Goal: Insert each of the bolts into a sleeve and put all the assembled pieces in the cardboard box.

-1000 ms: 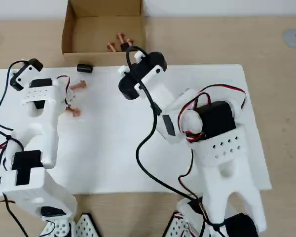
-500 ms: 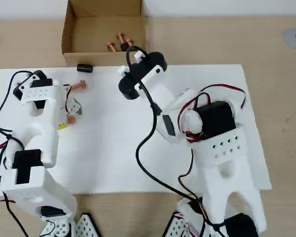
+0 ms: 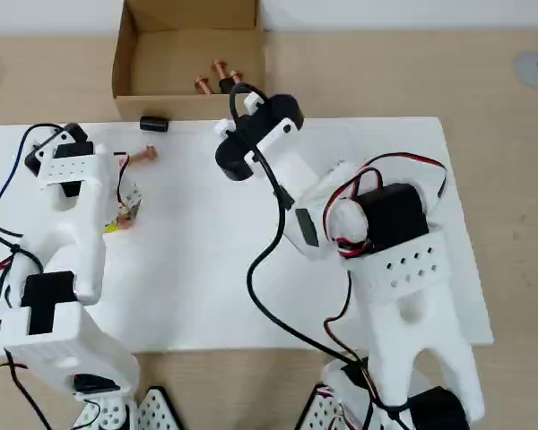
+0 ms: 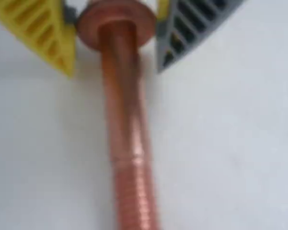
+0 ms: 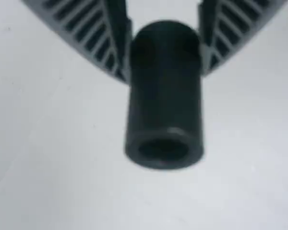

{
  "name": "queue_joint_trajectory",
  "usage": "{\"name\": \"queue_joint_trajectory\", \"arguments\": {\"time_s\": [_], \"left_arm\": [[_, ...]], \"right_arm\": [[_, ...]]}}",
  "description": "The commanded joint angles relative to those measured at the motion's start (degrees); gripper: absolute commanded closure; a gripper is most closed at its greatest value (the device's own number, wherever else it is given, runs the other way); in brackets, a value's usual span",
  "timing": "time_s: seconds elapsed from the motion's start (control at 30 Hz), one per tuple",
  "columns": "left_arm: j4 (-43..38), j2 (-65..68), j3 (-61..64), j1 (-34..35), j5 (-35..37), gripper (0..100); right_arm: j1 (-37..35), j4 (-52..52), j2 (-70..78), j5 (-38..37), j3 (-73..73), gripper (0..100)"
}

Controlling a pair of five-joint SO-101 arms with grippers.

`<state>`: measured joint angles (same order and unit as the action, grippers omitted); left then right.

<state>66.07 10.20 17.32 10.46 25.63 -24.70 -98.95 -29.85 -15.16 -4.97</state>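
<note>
Copper bolt [image 4: 127, 134], now caught by its head in my left gripper [image 4: 114, 67], with the yellow and grey fingers pinched onto the flange. A second ago this bolt lay free on the white mat [image 3: 206, 269] just beside the tool. The left arm has since drawn back slightly toward its base with it. My right gripper [image 5: 164, 74] has not moved and stays clamped round a black sleeve [image 5: 164, 120], near the mat's far edge and just short of the cardboard box [image 3: 121, 63]. Both halves of a pair are thus in hand, so I judge mating to be the next step. The bolt's long axis runs straight out from the jaws, shank leading away from the wrist. The sleeve's axis likewise follows its gripper's reach, open bore facing outward. A loose bolt [image 3: 146, 154] and a loose sleeve [image 3: 153, 124] lie near the box.
</note>
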Motion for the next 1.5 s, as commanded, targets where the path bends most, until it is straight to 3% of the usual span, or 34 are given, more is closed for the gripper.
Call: {"name": "queue_joint_trajectory", "arguments": {"time_s": [0.0,0.2,0.4,0.63,0.73,0.9,1.03,1.2,1.47], "left_arm": [[0.7,-0.66,-1.67,1.05,-1.23,97],[1.14,-0.75,-1.85,1.05,-2.11,97],[9.41,-1.71,-7.47,1.49,-5.71,98],[13.89,-18.95,-11.25,4.22,-12.57,98],[13.54,-28.26,-7.82,3.87,-15.65,98],[12.31,-35.47,4.22,4.84,-14.68,97],[6.95,-36.09,12.13,12.57,-9.41,97],[7.03,-36.09,12.4,18.73,-8.26,80],[6.95,-35.47,14.51,15.47,-10.9,78]], "right_arm": [[-0.4,-0.18,-2.07,0.18,3.82,98.6],[-0.4,-0.09,-2.07,0.18,3.82,98.6],[-0.4,-0.18,-2.15,0.26,3.82,98.6],[-0.4,-0.18,-2.15,0.35,3.82,98.6],[-0.4,-0.18,-2.15,0.35,3.82,98.6],[-0.4,-0.18,-3.47,0.35,3.74,98.6],[-0.4,-0.26,-5.41,0.18,3.38,98.6],[-0.4,-0.26,-5.41,0.18,3.38,98.6],[-0.4,-0.18,-5.41,0.35,3.38,98.6]]}}
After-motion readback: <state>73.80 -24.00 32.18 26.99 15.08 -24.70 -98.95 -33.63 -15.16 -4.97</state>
